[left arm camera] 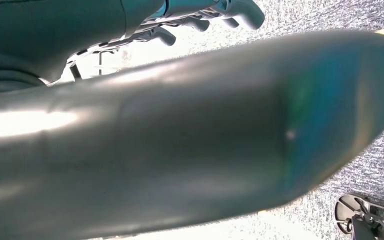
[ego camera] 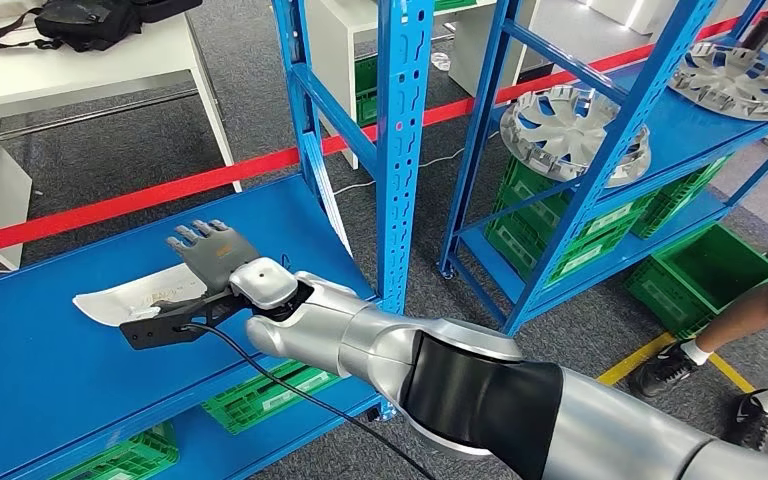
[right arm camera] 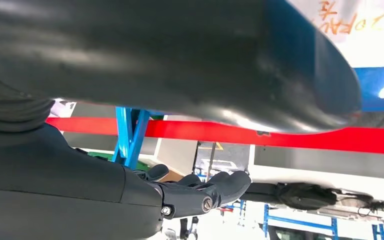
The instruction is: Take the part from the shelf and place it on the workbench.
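Part (ego camera: 120,299), flat white curved panel, lies beneath right hand (ego camera: 212,256).

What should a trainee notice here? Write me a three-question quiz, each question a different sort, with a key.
1. True or false: the right hand is over the blue shelf.
2. The flat part lying by that hand is: A green, B white, C red.
3. Fill the blank: the crates below that shelf are ___.

Key: 1 true; 2 B; 3 green.
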Available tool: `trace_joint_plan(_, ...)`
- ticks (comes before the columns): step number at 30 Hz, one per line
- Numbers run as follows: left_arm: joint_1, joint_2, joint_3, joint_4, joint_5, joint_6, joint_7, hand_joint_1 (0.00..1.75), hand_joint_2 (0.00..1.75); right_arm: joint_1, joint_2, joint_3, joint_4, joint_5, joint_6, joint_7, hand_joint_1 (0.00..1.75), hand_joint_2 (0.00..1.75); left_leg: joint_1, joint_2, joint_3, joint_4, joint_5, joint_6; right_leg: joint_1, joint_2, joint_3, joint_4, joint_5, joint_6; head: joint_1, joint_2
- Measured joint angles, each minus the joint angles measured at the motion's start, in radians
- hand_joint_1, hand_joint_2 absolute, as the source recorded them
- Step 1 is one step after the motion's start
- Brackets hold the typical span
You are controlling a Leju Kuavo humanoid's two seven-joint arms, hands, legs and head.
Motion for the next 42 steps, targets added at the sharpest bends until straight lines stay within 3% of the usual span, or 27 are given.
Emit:
trace_joint_plan(2, 0.0, 0.0, 0.0, 0.0, 0.0, 0.0, -0.003, 0.0, 0.0, 0.0, 0.0, 0.0, 0.003, 0.0, -0.001, -0.002, 0.0, 0.0, 0.002, 0.0, 0.006, -0.011, 0.002, 0.008, -0.001, 0.0, 0.001, 0.001, -0.003, 0.007, 0.0, 0.0)
trace_joint_plan(4, -0.001, -0.003, 0.001, 0.0, 0.001, 0.0, -0.004, 0.0, 0.0, -0.001, 0.0, 0.0, 0.005, 0.0, -0.003, -0.003, 0.0, 0.0, 0.009, -0.002, 0.017, -0.027, 0.008, 0.016, -0.003, 0.01, -0.014, 0.036, -0.024, 0.015, 0.002, 0.0)
trace_joint_plan(7, -0.003, -0.005, 0.006, 0.0, 0.003, 0.0, -0.003, 0.0, 0.0, 0.004, -0.004, 0.0, 0.009, 0.0, -0.005, -0.005, 0.0, 0.0, 0.013, -0.005, 0.023, -0.033, 0.01, 0.021, -0.012, 0.024, -0.11, 0.218, -0.105, 0.026, 0.005, 0.0)
trace_joint_plan(8, -0.003, -0.005, 0.008, 0.0, 0.003, 0.0, -0.002, 0.0, 0.0, 0.009, -0.005, 0.0, 0.011, 0.001, -0.006, -0.007, 0.0, 0.0, 0.014, -0.008, 0.023, -0.032, 0.008, 0.019, -0.017, 0.025, -0.141, 0.269, -0.116, 0.03, 0.005, 0.0)
trace_joint_plan(9, -0.002, -0.005, 0.009, 0.0, 0.003, 0.0, -0.002, 0.0, 0.0, 0.012, -0.007, 0.0, 0.013, 0.001, -0.006, -0.008, 0.0, 0.0, 0.016, -0.011, 0.023, -0.03, 0.006, 0.016, -0.022, 0.025, -0.156, 0.285, -0.109, 0.034, 0.005, 0.0)
trace_joint_plan(10, -0.002, -0.006, 0.011, 0.0, 0.003, 0.0, -0.001, 0.0, 0.0, 0.014, -0.008, 0.0, 0.014, 0.002, -0.007, -0.01, 0.0, 0.0, 0.019, -0.014, 0.023, -0.026, 0.002, 0.01, -0.027, 0.025, -0.149, 0.258, -0.081, 0.038, 0.006, 0.0)
trace_joint_plan(11, -0.002, -0.007, 0.012, 0.0, 0.003, 0.0, -0.001, 0.0, 0.0, 0.014, -0.008, 0.0, 0.015, 0.003, -0.009, -0.011, 0.0, 0.0, 0.023, -0.018, 0.024, -0.021, -0.002, 0.003, -0.032, 0.025, -0.123, 0.196, -0.041, 0.042, 0.006, 0.0)
trace_joint_plan(13, -0.003, -0.008, 0.013, 0.0, 0.003, 0.0, -0.002, 0.0, 0.0, 0.012, -0.008, 0.0, 0.015, 0.003, -0.013, -0.014, 0.0, 0.0, 0.027, -0.024, 0.022, -0.007, -0.013, -0.015, -0.037, 0.031, -0.066, 0.072, 0.009, 0.047, 0.008, 0.0)
trace_joint_plan(15, -0.004, -0.007, 0.013, -0.001, 0.002, 0.0, -0.003, 0.0, 0.0, 0.012, -0.007, 0.0, 0.015, 0.004, -0.018, -0.014, 0.0, 0.0, 0.027, -0.028, 0.022, -0.003, -0.018, -0.033, -0.033, 0.037, -0.046, 0.032, 0.012, 0.038, 0.008, 0.0)
trace_joint_plan(17, -0.004, -0.008, 0.014, -0.001, 0.002, 0.0, -0.004, 0.0, 0.0, 0.011, -0.004, 0.0, 0.015, 0.005, -0.02, -0.015, 0.0, 0.0, 0.03, -0.029, 0.024, -0.011, -0.017, -0.047, -0.032, 0.037, -0.045, 0.031, 0.013, 0.019, 0.008, 0.0)
trace_joint_plan(19, -0.004, -0.009, 0.014, 0.0, 0.001, 0.0, -0.004, 0.0, 0.0, 0.007, 0.0, -0.001, 0.015, 0.006, -0.023, -0.016, 0.0, 0.0, 0.032, -0.023, 0.013, 0.015, -0.033, -0.054, -0.033, 0.035, -0.038, 0.027, 0.013, 0.001, 0.007, 0.0)
trace_joint_plan(20, -0.004, -0.01, 0.014, 0.0, 0.001, 0.0, -0.004, 0.0, 0.0, 0.006, 0.002, -0.001, 0.015, 0.006, -0.024, -0.016, 0.0, 0.0, 0.031, -0.019, -0.008, 0.059, -0.055, -0.055, -0.033, 0.034, -0.034, 0.025, 0.013, -0.006, 0.006, 0.0)
trace_joint_plan(23, -0.003, -0.008, 0.014, 0.0, 0.001, 0.0, -0.004, 0.0, 0.0, 0.009, 0.004, -0.001, 0.015, 0.006, -0.025, -0.016, 0.0, 0.0, 0.023, -0.014, -0.114, 0.259, -0.13, -0.05, -0.026, 0.031, -0.028, 0.025, 0.005, -0.019, 0.004, 0.0)
trace_joint_plan(24, -0.002, -0.008, 0.015, 0.0, 0.001, 0.0, -0.003, 0.0, 0.0, 0.011, 0.004, -0.001, 0.015, 0.006, -0.025, -0.016, 0.0, 0.0, 0.02, -0.014, -0.134, 0.29, -0.128, -0.047, -0.023, 0.03, -0.026, 0.025, 0.002, -0.021, 0.004, 0.0)
trace_joint_plan(25, -0.002, -0.008, 0.015, 0.0, 0.001, 0.0, -0.003, 0.0, 0.0, 0.012, 0.004, -0.001, 0.015, 0.006, -0.026, -0.016, 0.0, 0.0, 0.018, -0.014, -0.134, 0.277, -0.106, -0.043, -0.021, 0.03, -0.022, 0.025, 0.0, -0.022, 0.004, 0.0)
trace_joint_plan(27, -0.002, -0.008, 0.015, 0.0, 0.001, 0.0, -0.003, 0.0, 0.0, 0.012, 0.005, -0.001, 0.015, 0.006, -0.028, -0.018, 0.0, 0.0, 0.015, -0.011, -0.081, 0.152, -0.029, -0.034, -0.02, 0.03, -0.01, 0.025, -0.009, -0.017, 0.004, 0.0)
trace_joint_plan(29, -0.003, -0.008, 0.015, 0.0, 0.001, 0.0, -0.005, 0.0, 0.0, 0.011, 0.007, -0.001, 0.015, 0.006, -0.036, -0.025, 0.0, 0.87, 0.01, -0.008, -0.025, 0.037, 0.008, -0.025, -0.015, 0.031, -0.004, 0.028, -0.016, -0.007, 0.002, 0.0)
trace_joint_plan(31, -0.004, -0.009, 0.016, 0.0, 0.004, 0.0, -0.006, 0.0, 0.0, 0.013, 0.008, -0.002, 0.015, 0.003, -0.046, -0.038, 0.0, 1.75, 0.008, -0.009, -0.009, 0.008, 0.006, -0.023, -0.008, 0.031, -0.005, 0.029, -0.019, -0.008, 0.004, 0.0)
trace_joint_plan(34, -0.002, -0.01, 0.016, 0.0, 0.006, 0.0, -0.008, 0.0, 0.0, 0.017, 0.009, -0.003, 0.015, -0.002, -0.06, -0.059, 0.0, 1.75, 0.008, -0.015, -0.01, 0.006, 0.006, -0.02, -0.007, 0.028, 0.001, 0.02, -0.016, -0.026, 0.009, 0.0)
trace_joint_plan(35, -0.002, -0.01, 0.016, 0.0, 0.006, 0.0, -0.01, 0.0, 0.0, 0.018, 0.011, -0.004, 0.015, -0.004, -0.062, -0.064, 0.0, 1.75, 0.008, -0.015, -0.01, 0.006, 0.005, -0.017, -0.006, 0.028, 0.003, 0.016, -0.015, -0.026, 0.01, 0.0)
trace_joint_plan(39, -0.001, -0.009, 0.017, 0.0, 0.006, 0.0, -0.02, 0.0, 0.0, 0.024, 0.021, -0.005, 0.014, -0.012, -0.049, -0.079, 0.0, 1.75, 0.006, -0.015, -0.009, 0.006, 0.003, -0.006, -0.007, 0.027, 0.008, 0.006, -0.013, -0.02, 0.01, 0.0)
trace_joint_plan(42, -0.001, -0.009, 0.017, 0.0, 0.006, 0.0, -0.025, 0.0, 0.0, 0.032, 0.025, -0.005, 0.014, -0.013, -0.036, -0.084, 0.0, 1.75, 0.005, -0.015, -0.009, 0.007, 0.003, -0.003, -0.008, 0.027, 0.009, 0.003, -0.011, -0.006, 0.01, 0.0)
